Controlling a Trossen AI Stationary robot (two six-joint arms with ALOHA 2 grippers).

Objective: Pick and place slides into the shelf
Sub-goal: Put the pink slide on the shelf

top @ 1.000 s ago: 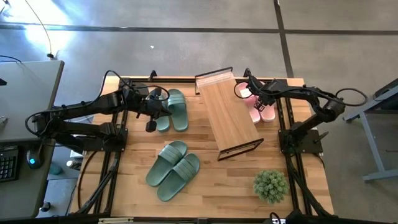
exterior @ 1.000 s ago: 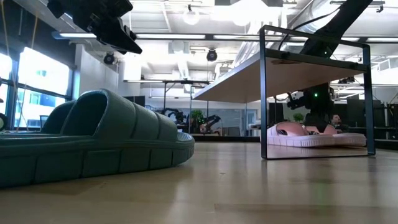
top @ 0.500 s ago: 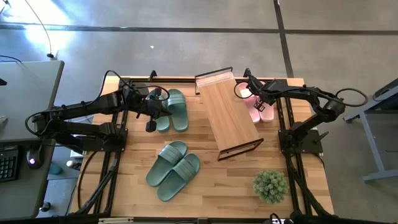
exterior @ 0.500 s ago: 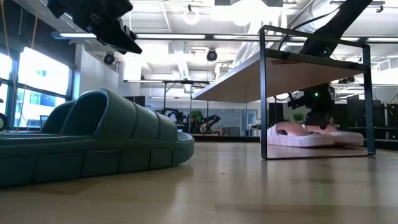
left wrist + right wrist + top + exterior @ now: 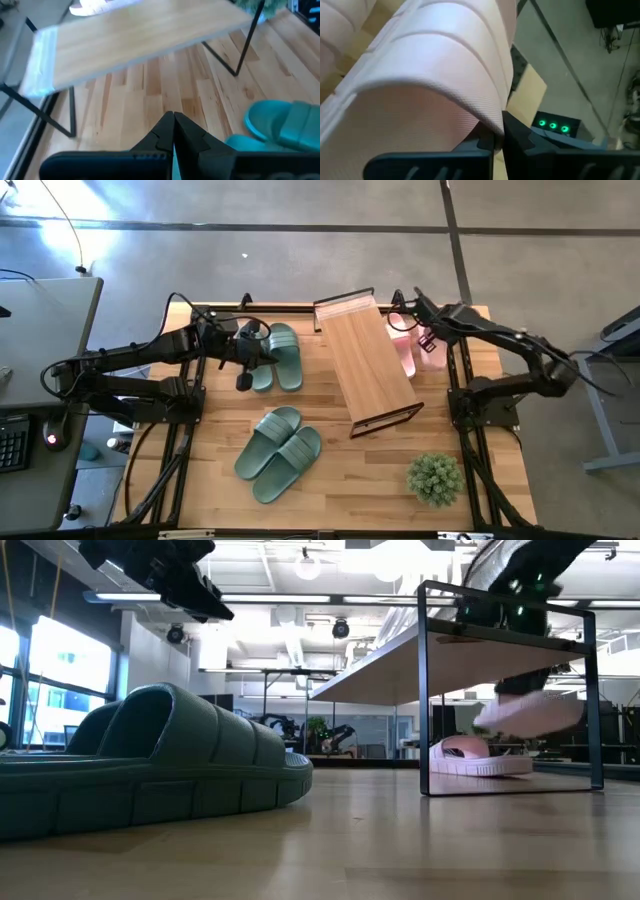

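I've got one pink slide (image 5: 528,712) clamped in the right gripper (image 5: 428,338), lifted off the table by its far right corner, beside the shelf (image 5: 368,360). Left gripper (image 5: 243,360) is pinched together over the green slides (image 5: 277,356) near the far left edge.

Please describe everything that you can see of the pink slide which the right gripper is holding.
The pink slide is pale pink and looks rubbery, with a wide ribbed strap and a thick sole. The right gripper is shut on the strap's edge and holds the slide in the air, tilted, beside the shelf at the table's far right. Its partner lies flat on the table below it; the two do not touch.
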